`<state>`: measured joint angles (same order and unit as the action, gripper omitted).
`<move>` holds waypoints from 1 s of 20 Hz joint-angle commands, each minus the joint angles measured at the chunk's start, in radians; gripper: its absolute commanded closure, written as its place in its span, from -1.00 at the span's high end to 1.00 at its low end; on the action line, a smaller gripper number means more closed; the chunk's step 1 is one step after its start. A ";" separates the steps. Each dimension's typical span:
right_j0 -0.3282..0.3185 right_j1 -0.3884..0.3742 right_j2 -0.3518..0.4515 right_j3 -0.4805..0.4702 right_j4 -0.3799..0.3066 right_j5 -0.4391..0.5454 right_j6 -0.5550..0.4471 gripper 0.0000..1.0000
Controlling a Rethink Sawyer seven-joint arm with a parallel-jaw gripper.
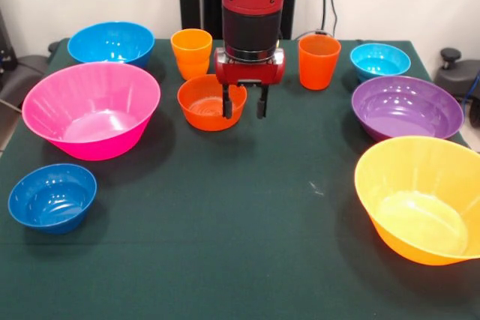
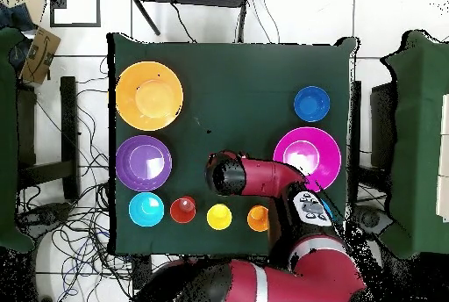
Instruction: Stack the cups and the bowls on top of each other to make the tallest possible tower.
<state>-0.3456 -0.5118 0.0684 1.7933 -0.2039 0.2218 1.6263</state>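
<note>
My gripper (image 1: 244, 110) is open and empty. It hangs over the right rim of the small orange-red bowl (image 1: 206, 103), with one finger (image 1: 226, 103) in front of the bowl's inside and the other outside it. The light orange cup (image 1: 191, 52) stands behind the bowl and the red-orange cup (image 1: 319, 61) to the right. The yellow cup (image 2: 219, 217) shows only in the overhead view; in the front view the arm hides it. The cyan bowl (image 1: 379, 60) is at the far right and the dark blue bowl (image 1: 52, 196) at the near left. No pieces are stacked.
A medium blue bowl (image 1: 111, 41) and a large pink bowl (image 1: 91, 108) stand on the left. A purple bowl (image 1: 406, 106) and a large yellow-orange bowl (image 1: 424, 196) stand on the right. In the overhead view the arm (image 2: 230, 176) covers the orange-red bowl.
</note>
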 commanded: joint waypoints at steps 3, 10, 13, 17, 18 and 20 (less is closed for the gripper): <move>-0.006 -0.047 0.136 -0.012 -0.055 0.044 0.007 1.00; -0.025 -0.070 0.151 0.007 -0.057 0.062 -0.002 1.00; -0.015 -0.100 0.141 0.009 -0.050 0.105 -0.006 1.00; 0.009 -0.110 0.103 0.005 -0.057 0.134 -0.002 1.00; 0.019 -0.104 0.087 0.000 -0.062 0.134 0.002 1.00; 0.031 -0.086 0.063 -0.003 -0.073 0.132 0.008 1.00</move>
<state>-0.3484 -0.6115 0.1041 1.7941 -0.2045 0.2326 1.6263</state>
